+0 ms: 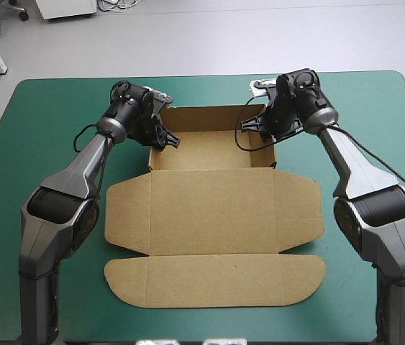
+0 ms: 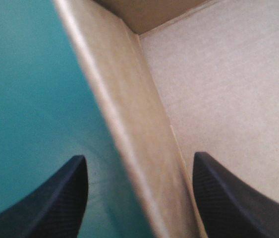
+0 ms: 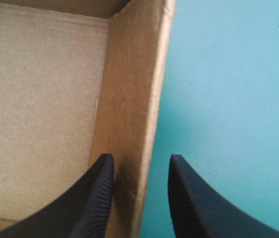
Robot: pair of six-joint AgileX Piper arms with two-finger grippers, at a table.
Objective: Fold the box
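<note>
High view: box (image 1: 209, 201) on teal-green cover (image 1: 375, 108); L gripper (image 1: 165, 139) wide, R gripper (image 1: 252, 123) narrower, both astride it.

Lit brightly and evenly in the high view, probably from diffuse lamps overhead. Only faint, soft shadows on the counter (image 1: 375, 108) beneath the arms and along the edges of the box (image 1: 213, 194). Darker on the far inner wall ahead of the left tool (image 2: 139, 156) and the right tool (image 3: 141, 156).
</note>
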